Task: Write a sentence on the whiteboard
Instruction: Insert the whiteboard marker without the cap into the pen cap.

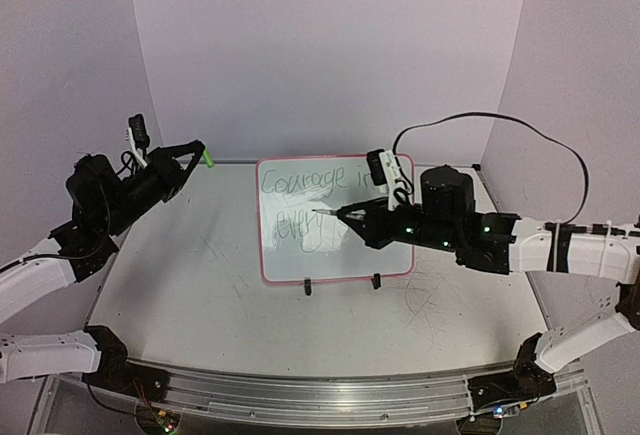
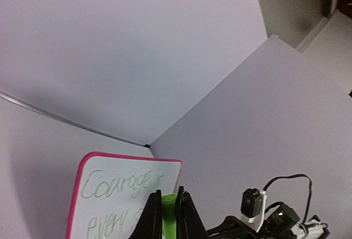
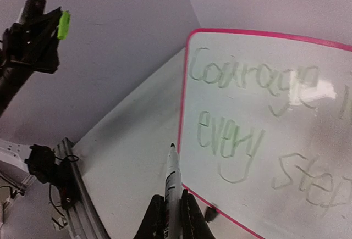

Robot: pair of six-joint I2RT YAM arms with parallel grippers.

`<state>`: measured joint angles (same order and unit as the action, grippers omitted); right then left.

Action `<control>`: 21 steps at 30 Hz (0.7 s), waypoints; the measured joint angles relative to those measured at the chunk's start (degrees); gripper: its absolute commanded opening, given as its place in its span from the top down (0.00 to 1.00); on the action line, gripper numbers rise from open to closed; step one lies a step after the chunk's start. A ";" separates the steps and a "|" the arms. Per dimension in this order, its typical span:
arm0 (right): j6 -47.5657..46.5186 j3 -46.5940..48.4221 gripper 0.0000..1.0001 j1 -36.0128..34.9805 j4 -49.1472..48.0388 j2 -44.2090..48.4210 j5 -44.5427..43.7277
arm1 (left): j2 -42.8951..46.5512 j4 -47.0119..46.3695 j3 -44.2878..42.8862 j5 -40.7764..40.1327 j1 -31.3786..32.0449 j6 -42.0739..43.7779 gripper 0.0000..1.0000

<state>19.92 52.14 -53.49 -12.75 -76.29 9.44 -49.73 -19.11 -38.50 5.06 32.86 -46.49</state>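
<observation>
Where right pincer (image 1: pixel 352 217), gripping marker (image 1: pixel 326 212), overlaps whiteboard (image 1: pixel 300 261), sentence (image 1: pixel 300 181) partly hidden

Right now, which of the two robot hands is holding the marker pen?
The right hand, shut on the slim white marker at the glossy pink-rimmed whiteboard; the left hand pinches only a small bright green cap.

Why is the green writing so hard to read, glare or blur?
Right wrist view: a glare patch on the whiteboard washes out the end of "Courage"; the steep angle stretches the sentence. Top view: pale reflections dim the words. Left wrist view: the left fingers hide part of the second line.
</observation>
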 measured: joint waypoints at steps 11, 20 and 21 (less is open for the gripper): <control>-0.02 12.53 1.00 -8.33 -15.16 -9.31 -0.78 | -12.24 -29.58 1.46 5.43 0.62 -19.35 1.00; -5.52 22.03 1.00 -12.03 -17.13 -16.53 -11.29 | -12.67 -35.42 3.57 -2.87 2.03 -34.65 1.00; -6.18 23.02 1.00 -12.37 -17.12 -17.41 -12.19 | -12.70 -35.52 3.88 -3.70 2.12 -35.56 1.00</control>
<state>13.74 75.17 -65.86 -29.87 -93.70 -2.75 -62.42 -54.63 -34.62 1.36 34.98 -82.06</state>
